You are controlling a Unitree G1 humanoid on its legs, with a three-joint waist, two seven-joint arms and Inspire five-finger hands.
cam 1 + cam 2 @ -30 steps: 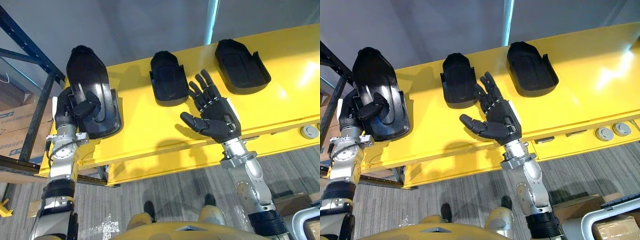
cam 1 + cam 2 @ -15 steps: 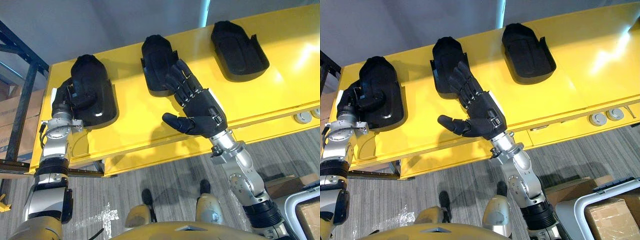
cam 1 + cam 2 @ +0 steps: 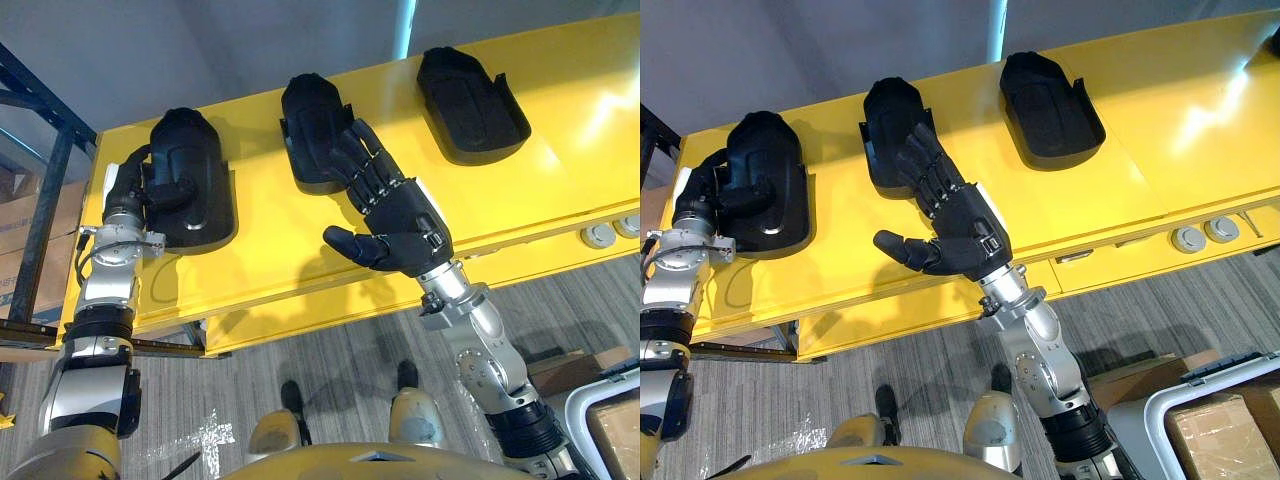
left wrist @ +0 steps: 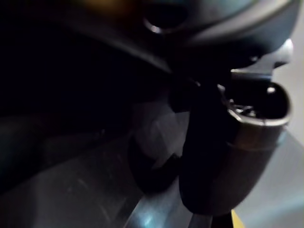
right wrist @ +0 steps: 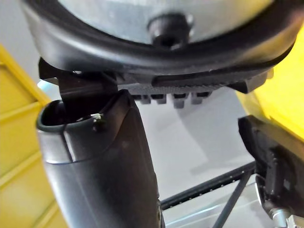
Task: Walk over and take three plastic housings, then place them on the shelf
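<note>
Three black plastic housings lie in a row on the yellow shelf (image 3: 290, 250): left (image 3: 195, 180), middle (image 3: 312, 125) and right (image 3: 470, 90). My left hand (image 3: 135, 195) sits at the left housing's outer edge, with its thumb (image 3: 172, 188) lying across the housing's hollow. That housing rests flat on the shelf. My right hand (image 3: 405, 225) hovers open over the shelf front, fingers straight. Its fingertips (image 3: 350, 150) reach over the near end of the middle housing, and its thumb (image 5: 104, 161) stands out to the side.
A dark rack frame (image 3: 50, 170) with cardboard boxes (image 3: 25, 240) stands to the left of the shelf. Round knobs (image 3: 1200, 235) sit on the shelf's front edge at right. A grey bin holding a box (image 3: 1215, 420) stands on the carpet at lower right.
The left housing was tipped up in my left hand; now it lies flat on the shelf. My right hand has reached over the middle housing. The camera has shifted too.
</note>
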